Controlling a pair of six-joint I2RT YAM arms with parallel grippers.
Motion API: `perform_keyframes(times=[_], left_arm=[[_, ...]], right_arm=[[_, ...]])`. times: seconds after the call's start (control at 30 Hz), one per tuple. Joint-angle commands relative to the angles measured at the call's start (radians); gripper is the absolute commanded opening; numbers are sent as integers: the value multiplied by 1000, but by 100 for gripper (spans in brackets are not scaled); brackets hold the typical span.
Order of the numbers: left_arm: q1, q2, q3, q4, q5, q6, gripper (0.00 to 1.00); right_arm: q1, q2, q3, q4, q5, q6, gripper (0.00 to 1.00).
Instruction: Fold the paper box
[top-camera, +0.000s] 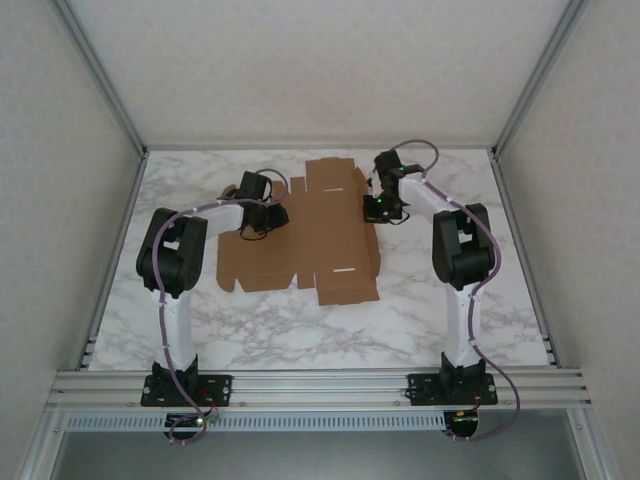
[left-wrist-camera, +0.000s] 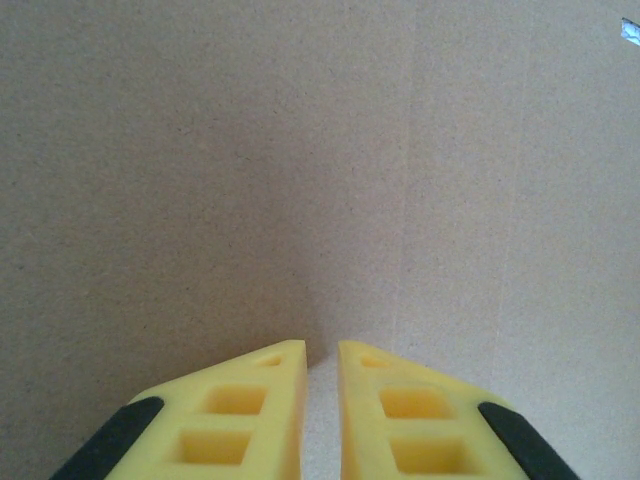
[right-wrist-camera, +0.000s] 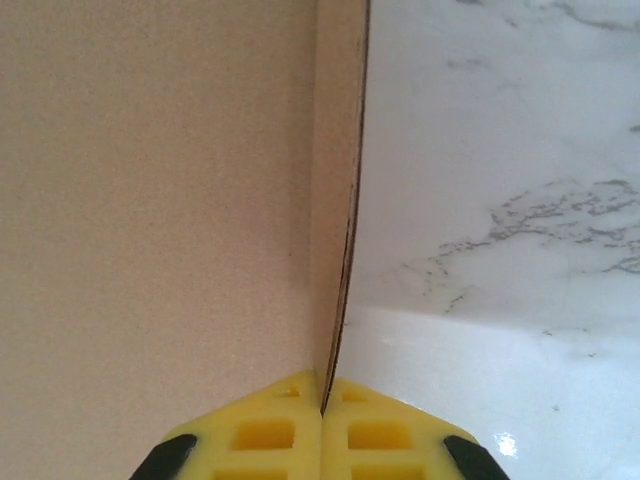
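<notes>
The paper box (top-camera: 320, 245) lies as a flat brown die-cut cardboard sheet in the middle of the table, flaps spread out. My left gripper (top-camera: 270, 215) hovers low over the sheet's left part. In the left wrist view its yellow fingertips (left-wrist-camera: 322, 345) stand a narrow gap apart, with nothing between them and bare cardboard (left-wrist-camera: 300, 150) beneath. My right gripper (top-camera: 375, 208) is at the sheet's right edge. In the right wrist view it (right-wrist-camera: 322, 382) is shut on the thin edge of a raised side flap (right-wrist-camera: 335, 200), the box panel (right-wrist-camera: 150, 200) to its left.
The white marble table (top-camera: 300, 330) runs all round the sheet and shows to the right of the flap (right-wrist-camera: 500, 150). Pale walls with metal posts enclose three sides. An aluminium rail (top-camera: 320, 385) carrying both arm bases crosses the near edge.
</notes>
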Motion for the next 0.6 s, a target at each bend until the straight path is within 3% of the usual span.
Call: perform_keyframes(times=[0.0,0.23,0.43,0.57], left_arm=[[2,23,-17,-15,8,0,17],[1,22,-18,-15,9,-1,17],[0,21,-20,-18,8,2,17],[1,14,-20,-19,8,1,17]], right_arm=[[80,27,54,-89,221,-54,6],[210,169,191,-202,415,-96,9],[213,176,204,-216,439,-87,9],[162,103,149,-178,382,-63,9]])
